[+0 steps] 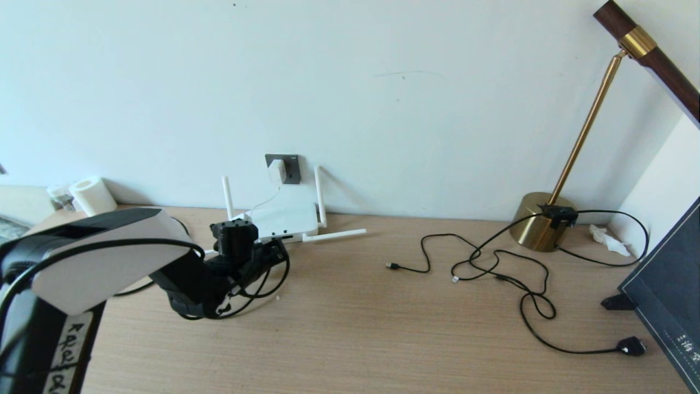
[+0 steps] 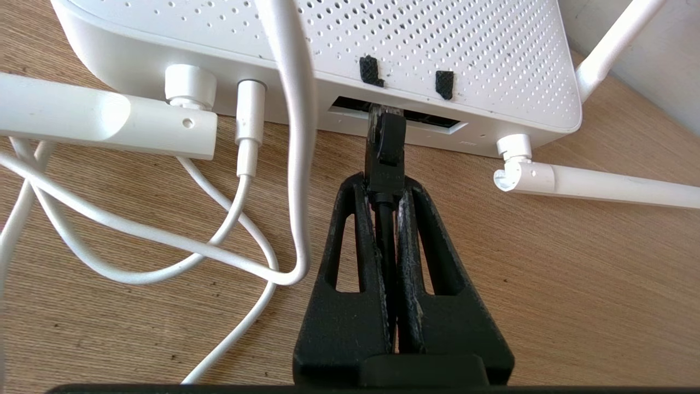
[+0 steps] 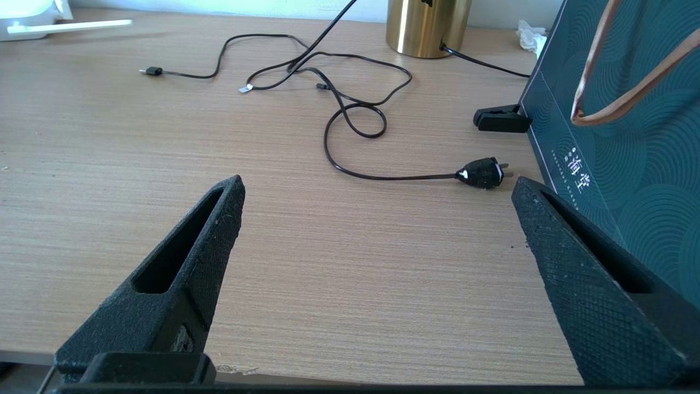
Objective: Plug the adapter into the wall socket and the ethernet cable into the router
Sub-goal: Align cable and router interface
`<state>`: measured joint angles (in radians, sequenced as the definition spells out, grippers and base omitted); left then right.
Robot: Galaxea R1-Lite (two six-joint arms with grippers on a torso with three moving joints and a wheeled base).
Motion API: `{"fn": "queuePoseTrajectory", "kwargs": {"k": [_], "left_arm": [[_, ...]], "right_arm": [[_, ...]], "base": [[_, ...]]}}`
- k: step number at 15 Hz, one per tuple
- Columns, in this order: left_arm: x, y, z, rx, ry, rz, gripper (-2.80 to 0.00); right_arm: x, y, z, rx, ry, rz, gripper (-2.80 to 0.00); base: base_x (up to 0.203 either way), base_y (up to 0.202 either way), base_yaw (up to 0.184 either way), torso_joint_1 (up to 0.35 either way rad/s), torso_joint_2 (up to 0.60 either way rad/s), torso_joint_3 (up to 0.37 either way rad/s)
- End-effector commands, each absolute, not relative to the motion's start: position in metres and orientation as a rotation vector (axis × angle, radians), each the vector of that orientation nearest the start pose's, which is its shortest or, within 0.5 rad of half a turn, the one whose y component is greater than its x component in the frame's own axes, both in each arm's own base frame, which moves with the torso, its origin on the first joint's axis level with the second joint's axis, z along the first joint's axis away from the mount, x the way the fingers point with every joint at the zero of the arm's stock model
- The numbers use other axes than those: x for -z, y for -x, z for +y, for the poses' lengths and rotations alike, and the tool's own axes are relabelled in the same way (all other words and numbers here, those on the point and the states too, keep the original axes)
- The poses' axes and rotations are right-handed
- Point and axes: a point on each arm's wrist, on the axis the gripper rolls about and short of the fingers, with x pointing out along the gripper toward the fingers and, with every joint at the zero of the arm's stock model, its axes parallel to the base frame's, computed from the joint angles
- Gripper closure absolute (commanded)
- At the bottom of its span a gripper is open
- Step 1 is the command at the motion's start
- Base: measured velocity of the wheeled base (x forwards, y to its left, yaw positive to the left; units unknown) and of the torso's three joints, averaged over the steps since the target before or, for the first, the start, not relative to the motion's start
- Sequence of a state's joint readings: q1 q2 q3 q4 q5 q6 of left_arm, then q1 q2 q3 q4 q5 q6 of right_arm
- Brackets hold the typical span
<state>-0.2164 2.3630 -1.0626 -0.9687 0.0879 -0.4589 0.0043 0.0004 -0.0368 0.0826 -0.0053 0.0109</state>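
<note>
The left gripper (image 2: 385, 183) is at the router's (image 1: 284, 218) front edge, its fingers (image 2: 358, 230) clamped together on the black plug of the ethernet cable (image 2: 385, 158), whose clear tip meets the dark slot (image 2: 396, 112) in that edge; the pictures do not show how far the tip has gone in. The router lies on the wooden table (image 1: 355, 328) against the wall, at about ten o'clock in the head view, with two antennas upright and one lying flat on the table toward three o'clock. The adapter (image 1: 277, 171) sits in the wall socket (image 1: 284, 168) just above the router, and its thin white cord (image 2: 164, 241) runs down to a white plug in the router's front edge. The right gripper (image 3: 377, 189) hovers over bare table with its fingers wide apart, near a black two-pin plug (image 3: 484, 173). At three o'clock stands a dark teal board (image 3: 618, 164) with pale printed characters too small to read. The left arm carries a white label with handwritten marks that cannot be made out.
</note>
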Motion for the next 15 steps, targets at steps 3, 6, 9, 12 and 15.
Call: {"fn": "queuePoseTrajectory", "kwargs": {"k": [3,6,9,12,15], "left_arm": [[-0.0290,-0.4202,-0.0876,0.042,0.408,0.348,0.00],[-0.0287,-0.4205,-0.0876,0.043,0.408,0.348,0.00],[-0.0300,-0.4222,-0.0882,0.050,0.410,0.343,0.00],[-0.0290,-0.4241,-0.0872,0.047,0.410,0.342,0.00],[-0.0292,-0.4255,-0.0861,0.044,0.411,0.343,0.00]], "right_arm": [[-0.0772,0.0257,-0.0002,0.001,-0.010,0.047,-2.80],[-0.0772,0.0257,-0.0002,0.001,-0.011,0.048,-2.80],[-0.0772,0.0257,-0.0002,0.001,-0.011,0.047,-2.80],[-0.0771,0.0258,-0.0002,0.000,-0.011,0.046,-2.80],[-0.0771,0.0258,-0.0002,0.000,-0.011,0.046,-2.80]], "base": [[0.000,0.000,0.000,0.000,0.00,0.000],[0.000,0.000,0.000,0.000,0.00,0.000],[0.000,0.000,0.000,0.000,0.00,0.000],[0.000,0.000,0.000,0.000,0.00,0.000],[0.000,0.000,0.000,0.000,0.00,0.000]]}}
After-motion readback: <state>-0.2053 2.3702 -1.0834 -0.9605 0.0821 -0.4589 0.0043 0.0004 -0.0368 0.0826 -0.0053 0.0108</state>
